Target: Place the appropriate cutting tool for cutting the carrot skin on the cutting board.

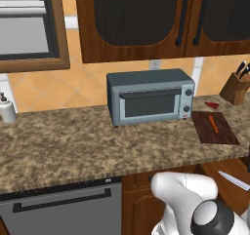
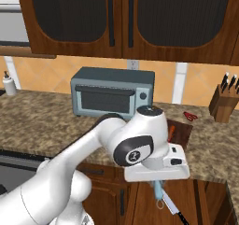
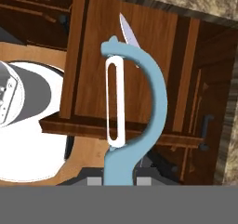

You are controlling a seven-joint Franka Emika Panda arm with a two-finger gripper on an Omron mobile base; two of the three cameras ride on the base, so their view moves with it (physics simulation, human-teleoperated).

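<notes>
I have the slim pale blue-and-white peeler (image 3: 135,121) clamped in the two-finger gripper (image 3: 120,179), its handle pinched at the base of the hand view and its white blade loop over the open brown wooden drawer. From the right base view the gripper (image 2: 158,184) hangs below the front edge of the speckled granite worktop (image 2: 42,126), the peeler (image 2: 159,191) dangling under it (a grey knife blade (image 2: 170,204) pokes out just beside it). The flat dark reddish-brown wooden cutting board (image 1: 215,127) lies on the worktop near its right end, just right of the grey toaster oven (image 1: 149,96), with the small orange carrot (image 1: 213,123) lying on it. A small red utensil (image 1: 211,104) sits behind the board, and the wooden knife block (image 1: 236,87) stands at the back right corner. A white bottle (image 1: 7,108) is at the far left.
</notes>
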